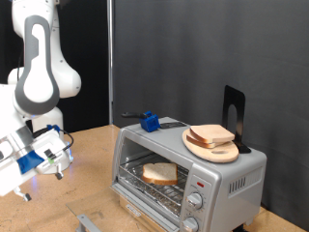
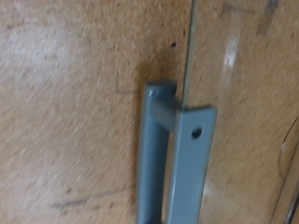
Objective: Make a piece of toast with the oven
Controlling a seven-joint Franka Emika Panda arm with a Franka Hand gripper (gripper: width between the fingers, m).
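The silver-grey oven (image 1: 227,174) stands at the exterior view's right with its glass door (image 1: 135,215) folded down open. The piece of toast (image 1: 159,173) lies on the wire rack inside. My gripper (image 1: 43,182) hangs at the exterior view's left, well away from the oven mouth and above the wooden table; its fingers look apart and hold nothing. The wrist view shows the door's grey handle (image 2: 159,149) and glass pane (image 2: 243,84) below, with no fingers in it.
A round wooden board (image 1: 224,152) with the remaining stacked slices (image 1: 210,135) sits on top of the oven. A blue-headed tool (image 1: 150,121) and a black stand (image 1: 235,114) are also on the oven. Two knobs (image 1: 193,203) are on its front.
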